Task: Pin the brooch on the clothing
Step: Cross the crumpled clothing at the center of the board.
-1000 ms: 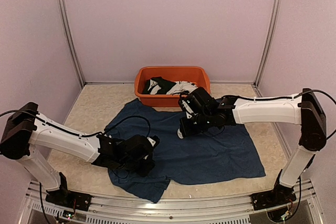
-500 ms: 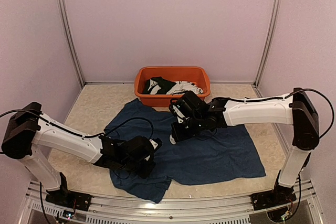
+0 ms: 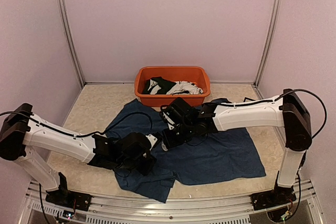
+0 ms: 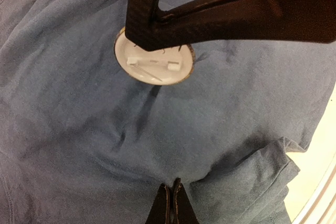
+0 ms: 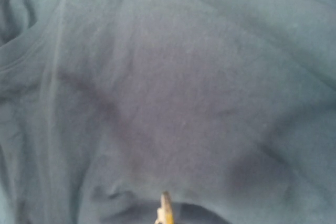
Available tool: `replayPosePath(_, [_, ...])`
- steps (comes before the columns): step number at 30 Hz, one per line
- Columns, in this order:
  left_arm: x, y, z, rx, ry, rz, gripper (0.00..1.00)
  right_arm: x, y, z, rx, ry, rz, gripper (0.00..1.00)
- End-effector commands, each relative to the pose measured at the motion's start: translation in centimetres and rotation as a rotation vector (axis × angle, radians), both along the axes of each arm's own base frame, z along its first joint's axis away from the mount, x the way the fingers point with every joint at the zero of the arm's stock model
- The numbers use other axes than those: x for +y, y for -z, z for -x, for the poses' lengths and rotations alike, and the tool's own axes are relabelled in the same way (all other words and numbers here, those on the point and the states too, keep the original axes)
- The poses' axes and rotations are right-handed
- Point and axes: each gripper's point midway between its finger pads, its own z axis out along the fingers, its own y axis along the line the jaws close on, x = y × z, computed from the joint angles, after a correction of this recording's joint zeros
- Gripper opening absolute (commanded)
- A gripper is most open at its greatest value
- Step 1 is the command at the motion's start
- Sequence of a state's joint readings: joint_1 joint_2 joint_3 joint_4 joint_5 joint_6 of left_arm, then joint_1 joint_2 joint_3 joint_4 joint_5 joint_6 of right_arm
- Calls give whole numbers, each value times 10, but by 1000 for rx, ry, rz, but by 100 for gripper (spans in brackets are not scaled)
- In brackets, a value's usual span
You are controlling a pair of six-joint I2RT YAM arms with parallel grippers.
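Note:
The navy T-shirt [image 3: 220, 153] lies spread on the table and fills both wrist views [image 4: 79, 129] [image 5: 184, 77]. My left gripper [image 3: 147, 160] is shut on a raised fold of the shirt near its front left part; its jaws [image 4: 173, 205] pinch the fabric. My right gripper [image 3: 165, 142] is shut on the brooch [image 4: 155, 64], a round white disc with its pin side showing, held just above the shirt close to the left gripper. The right gripper's black fingers [image 4: 149, 14] reach down onto it. In the right wrist view only the brooch's gold edge [image 5: 166, 211] shows.
An orange tub [image 3: 173, 70] holding black and white garments [image 3: 170, 86] stands at the back, touching the shirt's far edge. Pale walls and metal posts enclose the table. Beige tabletop [image 3: 89, 108] shows left of the shirt and at the right [image 3: 273, 135].
My right gripper has moved left and nearer with the brooch, ending close to the left gripper. The left gripper has stayed on the fold, and the shirt's front left has bunched a little.

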State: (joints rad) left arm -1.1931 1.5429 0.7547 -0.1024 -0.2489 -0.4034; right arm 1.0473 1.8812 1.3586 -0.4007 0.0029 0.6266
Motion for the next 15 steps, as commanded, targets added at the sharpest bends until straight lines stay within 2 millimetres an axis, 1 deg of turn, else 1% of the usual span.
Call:
replayPosePath(1, [-2, -7, 2, -21, 2, 36, 0, 9, 8, -3, 1, 10, -9, 0])
replayPosePath(11, [0, -7, 6, -26, 6, 47, 0, 19, 14, -6, -17, 6, -56, 0])
replayPosePath(15, [1, -8, 6, -28, 2, 48, 0, 20, 18, -8, -45, 6, -48, 0])
